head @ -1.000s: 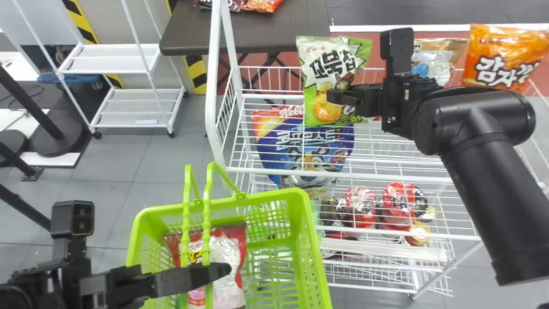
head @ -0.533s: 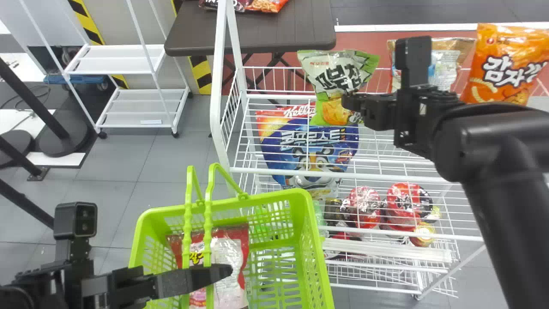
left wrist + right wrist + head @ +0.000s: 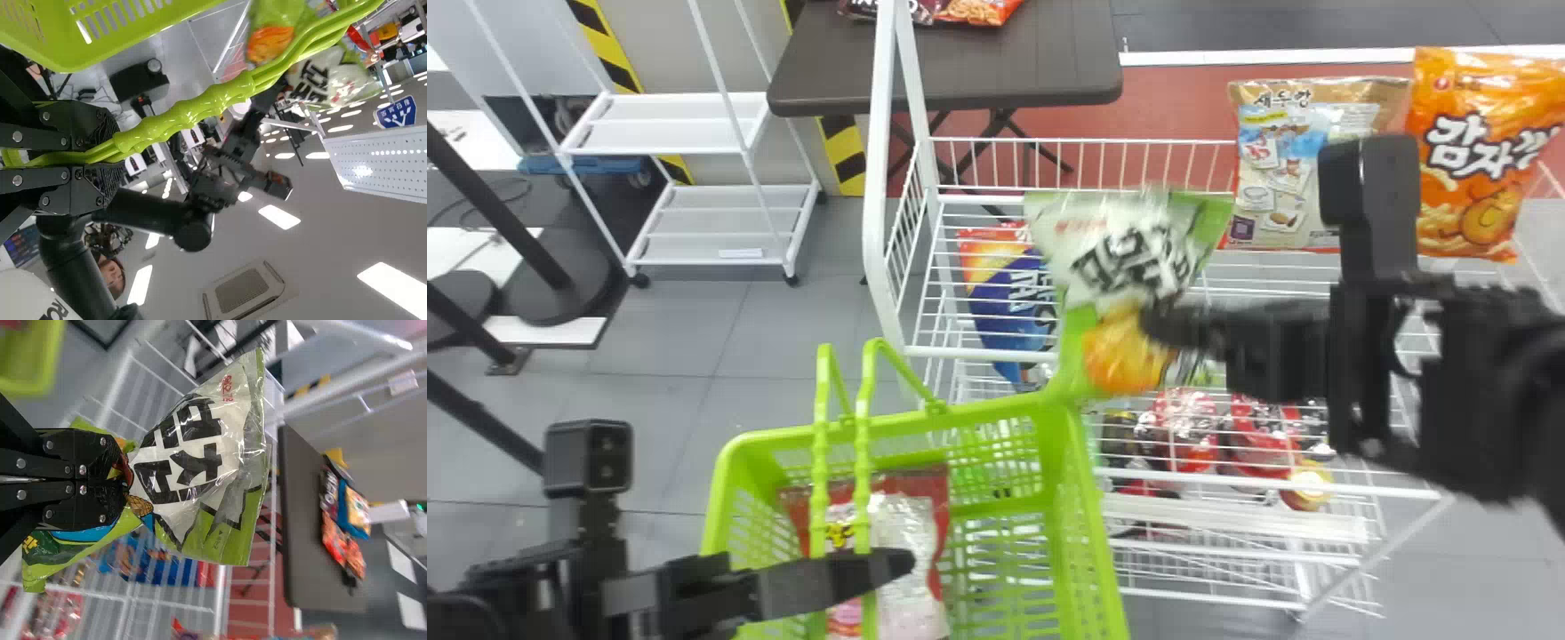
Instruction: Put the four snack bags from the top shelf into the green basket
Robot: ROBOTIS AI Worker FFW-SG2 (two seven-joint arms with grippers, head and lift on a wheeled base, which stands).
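a: where's the right claw (image 3: pixel 1152 324)?

b: over the near part of the white shelf rack (image 3: pixel 1174 363), clenched on a green and white snack bag (image 3: pixel 1120 253) that overlaps the far right corner of the green basket (image 3: pixel 978 412) in the head view; whether they touch, i can't tell

a: and the left claw (image 3: pixel 889 569)?

b: near left, closed around the basket's handles (image 3: pixel 862 462)

a: what's in the basket?

b: a red and white snack bag (image 3: pixel 903 533), towards the left

a: and on the top shelf?

b: far right, an orange snack bag (image 3: pixel 1476 178), with a tan and blue one (image 3: pixel 1272 169) just left of it

a: lower down?

b: a blue bag (image 3: pixel 1005 302) on the left and red packages (image 3: pixel 1183 431) nearer, to its right
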